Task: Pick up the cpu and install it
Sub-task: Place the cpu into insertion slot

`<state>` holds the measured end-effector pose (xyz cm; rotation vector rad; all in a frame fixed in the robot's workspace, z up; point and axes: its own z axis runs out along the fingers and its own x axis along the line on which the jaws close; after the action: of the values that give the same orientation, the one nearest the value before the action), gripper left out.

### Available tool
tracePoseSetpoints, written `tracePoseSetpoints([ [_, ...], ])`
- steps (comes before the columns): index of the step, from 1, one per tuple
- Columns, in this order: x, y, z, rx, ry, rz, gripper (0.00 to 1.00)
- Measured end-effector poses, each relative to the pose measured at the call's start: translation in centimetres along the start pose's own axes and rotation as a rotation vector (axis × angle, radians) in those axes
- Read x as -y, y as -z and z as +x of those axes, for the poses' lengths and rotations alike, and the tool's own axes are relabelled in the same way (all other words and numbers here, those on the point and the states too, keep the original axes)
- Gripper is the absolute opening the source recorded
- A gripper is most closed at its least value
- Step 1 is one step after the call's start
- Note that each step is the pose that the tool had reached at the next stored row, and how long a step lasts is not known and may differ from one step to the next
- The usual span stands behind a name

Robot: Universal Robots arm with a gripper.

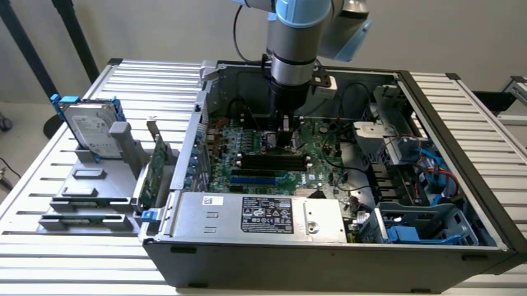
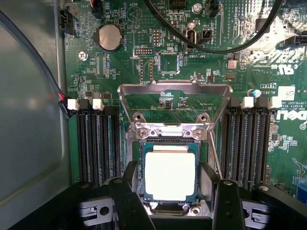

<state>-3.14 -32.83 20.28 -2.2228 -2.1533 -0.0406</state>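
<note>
Two black fingers (image 2: pixel 130 184) of your gripper (image 2: pixel 170 168) stand spread wide, one on each side of the cpu (image 2: pixel 170 175), gripping nothing; you cannot tell whether they brush its edges. The cpu lies flat in its socket (image 2: pixel 130 148) near the middle of the motherboard (image 2: pixel 240 81), silver top up, between two banks of black memory slots (image 2: pixel 98 143). The socket's metal hold-down frame (image 2: pixel 175 87) stands open, off the chip. A coin cell (image 2: pixel 109 37) sits near the board's edge, close to the case wall. In the exterior view your arm (image 1: pixel 295 55) reaches straight down into the open case (image 1: pixel 329 265), with the gripper low over the board's centre. A grey power supply (image 1: pixel 263 216) with a black label lies along the case's near edge. Outside the case, toward the tabletop's (image 1: pixel 33 246) edge at the exterior view's left, a hard drive (image 1: pixel 86 126) with blue rails stands upright in a grey rack (image 1: pixel 91 200), and a green card (image 1: pixel 150 176) stands on edge just beside the case wall.
</note>
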Motion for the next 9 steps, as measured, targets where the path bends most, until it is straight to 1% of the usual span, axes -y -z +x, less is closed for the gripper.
tracePoseSetpoints([
  [5, 0.0, 0.37, 0.02, -0.0021, 0.0, 0.0, 0.62],
  [9, 0.04, 0.96, 0.05, -0.0068, 0.0, 0.0001, 0.62],
])
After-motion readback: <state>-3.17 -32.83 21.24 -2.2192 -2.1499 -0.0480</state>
